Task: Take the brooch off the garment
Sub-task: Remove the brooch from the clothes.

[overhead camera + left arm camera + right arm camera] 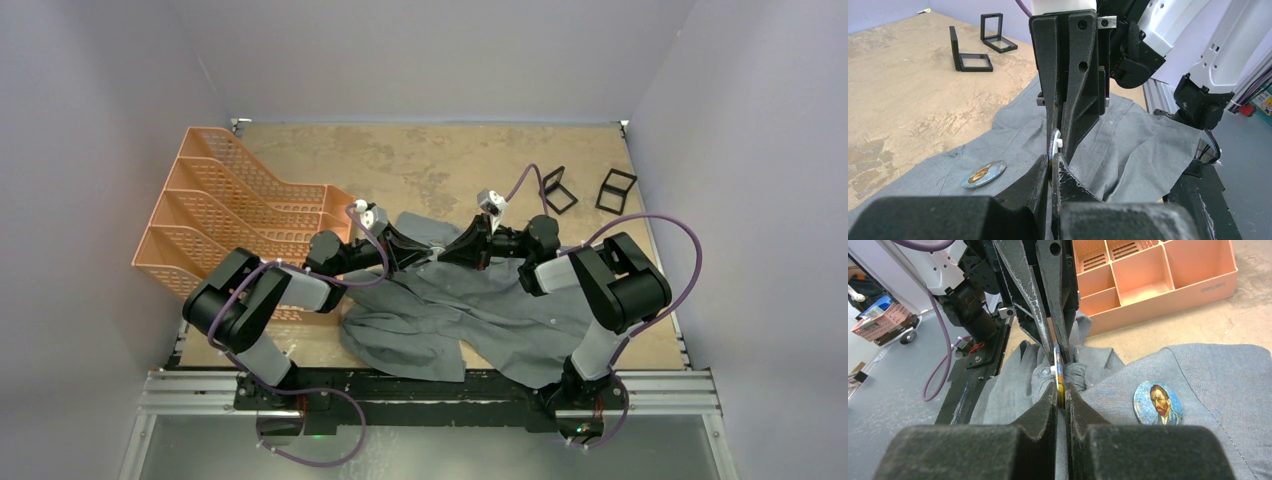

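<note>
Pinching the brooch (1058,374) edge-on, the right gripper (1062,392) is holding its jaws at a thin slit around one rim of the disc, with a strip of painted face showing just past the tips. The brooch is held upright in the air above the garment (480,310), near the collar at the shirt's far edge.

The left gripper (1050,167) is meeting it tip to tip from the opposite side, jaws closed on the disc's other rim.

Both arms are reaching forward and leaning inward, elbows bent outward, forearms running low over the grey shirt. The shirt is lying crumpled across the near half of the table (430,160).

A second round badge (1158,404) with a painted portrait is lying flat on the cloth near the grip. A peach divided tray (230,215) is sitting off to the left, and two small black frames (617,188) are standing at the far right.
</note>
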`<state>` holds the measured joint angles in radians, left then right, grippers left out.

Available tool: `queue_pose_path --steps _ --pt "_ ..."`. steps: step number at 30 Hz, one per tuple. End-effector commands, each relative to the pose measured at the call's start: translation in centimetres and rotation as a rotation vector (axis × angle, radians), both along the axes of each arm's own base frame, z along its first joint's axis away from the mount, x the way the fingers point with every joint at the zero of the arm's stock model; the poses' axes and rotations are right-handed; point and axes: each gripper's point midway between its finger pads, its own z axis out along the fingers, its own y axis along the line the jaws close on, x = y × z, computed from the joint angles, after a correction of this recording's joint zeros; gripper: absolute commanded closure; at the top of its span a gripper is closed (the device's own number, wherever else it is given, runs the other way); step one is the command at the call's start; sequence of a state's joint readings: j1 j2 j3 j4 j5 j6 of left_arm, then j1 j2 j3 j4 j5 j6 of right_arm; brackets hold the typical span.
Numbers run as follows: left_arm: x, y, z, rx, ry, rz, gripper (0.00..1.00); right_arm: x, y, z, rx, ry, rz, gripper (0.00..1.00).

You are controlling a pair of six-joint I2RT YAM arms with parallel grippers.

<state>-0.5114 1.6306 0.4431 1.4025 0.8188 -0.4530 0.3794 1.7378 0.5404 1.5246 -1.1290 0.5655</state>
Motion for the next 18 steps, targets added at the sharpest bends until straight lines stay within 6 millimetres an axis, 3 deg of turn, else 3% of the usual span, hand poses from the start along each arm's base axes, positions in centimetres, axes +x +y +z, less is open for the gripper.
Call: queue_pose_path --steps 1,8,12,18 --pt "-1.16 -0.65 1.50 -0.028 -0.068 -0.048 1.00 -0.55 -0.26 8.21 0.223 -0.500 -0.026 0.90" --pt "-0.60 -0.27 1.54 -0.027 -0.078 0.006 1.00 -0.72 -0.20 8.31 0.225 -0.493 -0.021 0.76" --pt "-0.52 -0.23 1.52 -0.025 -0.079 0.011 1.00 -0.79 -0.07 8.22 0.223 -0.494 -0.012 0.77" --pt "-0.63 -0.18 1.59 -0.027 -0.078 0.010 1.00 -1.09 -0.09 7.90 0.215 -0.504 -0.002 0.88"
